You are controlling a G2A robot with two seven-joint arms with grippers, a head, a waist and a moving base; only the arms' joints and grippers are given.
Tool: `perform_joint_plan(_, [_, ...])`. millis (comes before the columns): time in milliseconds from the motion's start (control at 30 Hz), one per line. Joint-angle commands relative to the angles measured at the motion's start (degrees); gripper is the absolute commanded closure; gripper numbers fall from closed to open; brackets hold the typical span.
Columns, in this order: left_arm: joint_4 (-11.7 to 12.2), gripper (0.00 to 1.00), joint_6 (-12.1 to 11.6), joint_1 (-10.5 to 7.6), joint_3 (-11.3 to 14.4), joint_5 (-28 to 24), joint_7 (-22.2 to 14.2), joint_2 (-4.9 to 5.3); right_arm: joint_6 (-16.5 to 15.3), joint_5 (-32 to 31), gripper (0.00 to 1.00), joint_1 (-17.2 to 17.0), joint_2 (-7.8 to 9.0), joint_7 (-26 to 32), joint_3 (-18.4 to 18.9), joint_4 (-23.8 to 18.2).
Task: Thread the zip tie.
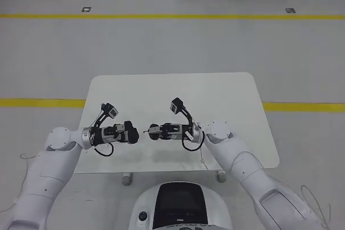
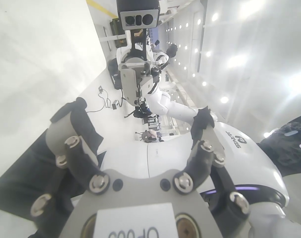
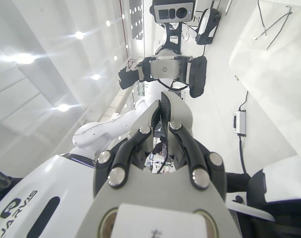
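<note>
- Right gripper (image 3: 164, 98): clenched. The two fingers meet at the tips, with a zip tie (image 3: 165, 137) pinched between the ribbed pads.
- Zip tie, appearance: a thin, narrow black strip, seen edge-on in the right wrist view. It runs from the closed pads back between the fingers toward the palm. Head and teeth cannot be made out.
- Zip tie, position: held in the air above the table (image 1: 218, 98), not touching it. In the top view a short dark end (image 1: 144, 131) projects from the right gripper (image 1: 152, 130) toward the left gripper (image 1: 133, 134).
- Left gripper (image 2: 140, 108): released. Both fingers, wrapped in black covers, are spread wide apart with nothing between them.
- Relative position: the two grippers face each other tip to tip over the front middle of the table, near but not touching. The projecting end lies in the gap between them; whether it reaches the left gripper cannot be determined.
- From the right wrist view, the left gripper (image 3: 162, 76) sits directly beyond the closed fingertips, roughly in line with the strip.
</note>
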Motion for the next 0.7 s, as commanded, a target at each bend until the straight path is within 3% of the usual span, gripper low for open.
perform_joint_plan(0, [0.0,0.0,0.0,0.0,0.0,0.0,0.0,0.0,0.0,0.0,1.0,0.0,0.0,0.0,0.0,0.0])
perform_joint_plan(67, [-0.77,0.0,0.01,0.19,0.23,0.52,1.35,-0.05,0.11,-0.04,1.0,-0.44,0.0,-0.76,-0.08,-0.62])
perform_joint_plan(133, [-1.83,0.0,0.0,0.33,0.42,-0.21,0.49,-0.07,0.0,0.63,1.0,-1.13,0.1,-0.26,-0.07,-1.8])
perform_joint_plan(267, [-1.46,0.0,0.0,0.71,0.52,-4.4,0.0,-0.18,0.0,4.08,1.0,-1.56,0.17,3.31,0.37,-2.12])
perform_joint_plan(467, [-0.13,0.0,0.0,0.67,1.72,-9.0,0.0,-0.27,0.0,8.44,1.0,-0.9,-0.39,6.93,0.39,0.52])
perform_joint_plan(633, [-0.35,0.0,0.0,0.23,3.37,-12.35,0.0,0.07,0.0,10.62,1.0,0.0,-1.0,9.55,0.05,2.8])
perform_joint_plan(667, [-0.33,0.0,0.0,-0.02,3.78,-10.99,0.0,0.33,0.0,10.74,1.0,0.09,-1.03,9.68,0.03,2.99])
